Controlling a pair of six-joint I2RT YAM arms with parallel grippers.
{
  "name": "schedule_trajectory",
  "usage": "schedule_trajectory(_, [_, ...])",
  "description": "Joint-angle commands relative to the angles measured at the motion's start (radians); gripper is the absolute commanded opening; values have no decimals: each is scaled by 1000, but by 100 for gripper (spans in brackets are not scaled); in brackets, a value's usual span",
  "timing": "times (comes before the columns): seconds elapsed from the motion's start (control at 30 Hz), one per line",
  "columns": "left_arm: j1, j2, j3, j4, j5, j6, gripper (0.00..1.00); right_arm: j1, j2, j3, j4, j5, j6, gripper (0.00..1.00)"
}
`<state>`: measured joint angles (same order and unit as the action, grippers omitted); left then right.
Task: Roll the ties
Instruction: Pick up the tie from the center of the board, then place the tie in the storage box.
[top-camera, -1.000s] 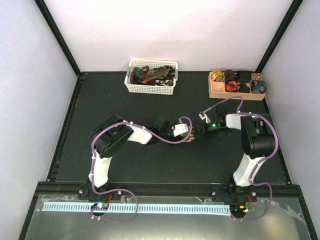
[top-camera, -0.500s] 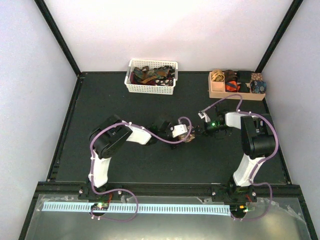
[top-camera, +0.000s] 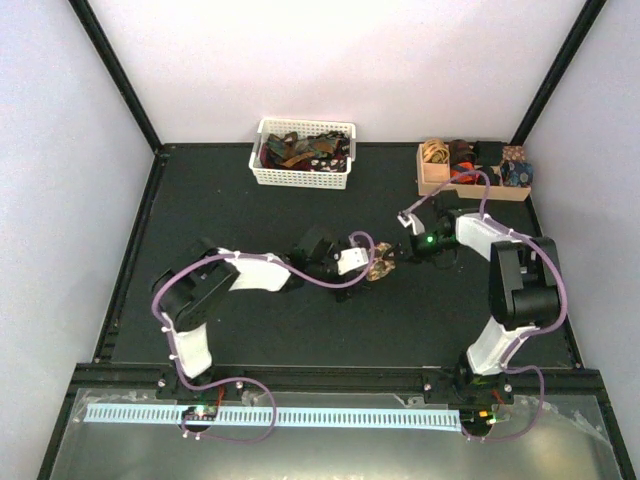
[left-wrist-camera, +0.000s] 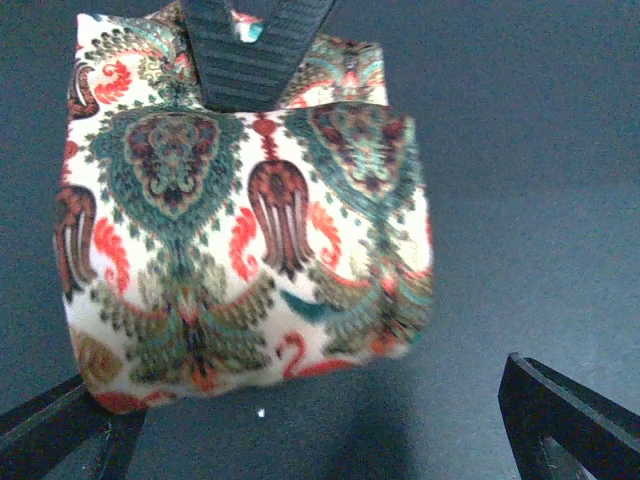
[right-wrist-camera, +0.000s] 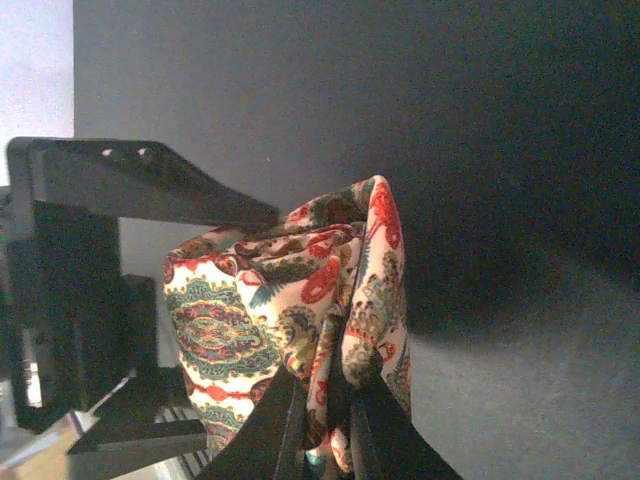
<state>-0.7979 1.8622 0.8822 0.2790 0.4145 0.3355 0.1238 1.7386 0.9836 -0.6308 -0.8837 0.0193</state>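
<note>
Black table (top-camera: 250, 330), left arm (top-camera: 250, 272) and right arm (top-camera: 520, 290) reaching in, wrists meeting mid-table. Far edge: white basket (top-camera: 300, 181) holding loose ties (top-camera: 302, 152), left of centre; tan compartment box (top-camera: 470, 188) at far right. Mid-table, just right of centre: rolled floral tie (top-camera: 381, 266), red-green-beige print; on the surface or just above it, cannot tell. Pinched from the right by right gripper (right-wrist-camera: 325, 428), fingers pressed onto the fabric. On its left, left gripper (left-wrist-camera: 310, 425) spread wide, fingers (left-wrist-camera: 565, 420) flanking the roll; contact unclear
</note>
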Motion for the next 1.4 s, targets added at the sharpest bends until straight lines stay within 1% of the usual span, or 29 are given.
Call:
schedule_trajectory(0.0, [28, -121, 1, -115, 33, -13, 99, -8, -69, 120, -159, 113, -115, 1])
schedule_trajectory(0.17, [78, -228, -10, -194, 26, -21, 99, -53, -70, 294, -350, 264, -203, 1])
schedule_trajectory(0.3, [124, -268, -11, -237, 29, -31, 99, -124, -27, 499, -447, 364, -218, 1])
schedule_trajectory(0.43, [160, -293, -33, -223, 39, -46, 99, -165, 25, 701, -473, 452, -208, 1])
schedule_trajectory(0.6, [187, -307, -27, -226, 57, -59, 99, -165, 196, 979, -535, 601, -212, 1])
schedule_trajectory(0.73, [204, -325, -32, -228, 76, -71, 99, -165, 288, 1127, -499, 685, -230, 1])
schedule_trajectory(0.77, [208, -331, -35, -226, 84, -74, 99, -165, 308, 1158, -496, 668, -257, 1])
schedule_trajectory(0.83, [213, -341, -45, -214, 91, -80, 99, -163, 308, 1145, -432, 661, -323, 1])
schedule_trajectory(0.9, [219, -345, -50, -212, 96, -88, 99, -165, 274, 1088, -314, 682, -427, 1])
schedule_trajectory(1.03, [224, -345, -48, -211, 107, -94, 99, -161, 224, 996, -121, 717, -722, 1])
schedule_trajectory(1.17, [228, -334, -35, -216, 103, -105, 99, -162, 228, 966, -74, 699, -1021, 1])
schedule_trajectory(1.23, [229, -329, -30, -220, 105, -112, 99, -161, 231, 947, -49, 671, -1129, 1])
schedule_trajectory(1.37, [233, -334, -28, -230, 102, -110, 99, -160, 269, 954, -51, 634, -1336, 1])
